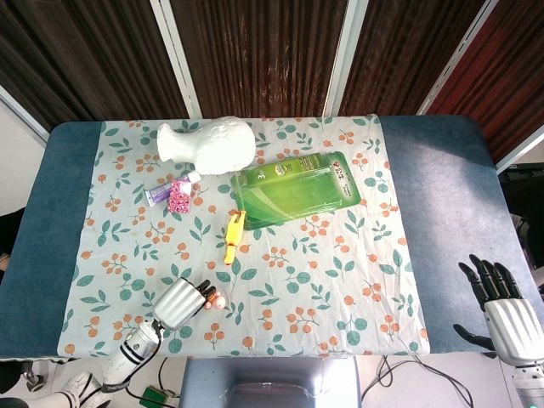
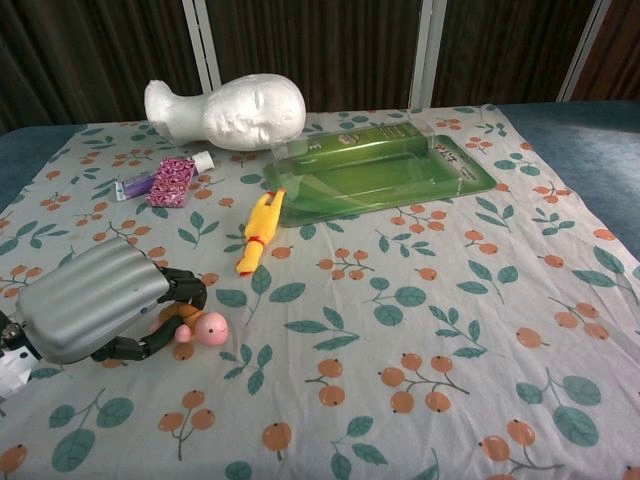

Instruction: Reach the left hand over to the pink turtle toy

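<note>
The pink turtle toy (image 2: pixel 208 327) lies on the floral cloth near the table's front edge, a little left of centre. Only its pink head and a bit of brown shell show past my left hand's fingers. My left hand (image 2: pixel 95 300) lies over it with the dark fingers curled round the shell, holding it. The head view gives the same picture: the left hand (image 1: pixel 180 302) sits by the front edge, and the turtle (image 1: pixel 216 301) peeks out at its fingertips. My right hand (image 1: pixel 501 308) hangs off the table's front right corner, fingers apart and empty.
A white foam head (image 2: pixel 225 108) lies at the back left. Beside it are a purple tube and a pink patterned pack (image 2: pixel 170 180). A green blister pack (image 2: pixel 380 165) lies at back centre. A yellow rubber chicken (image 2: pixel 258 232) lies between it and my left hand.
</note>
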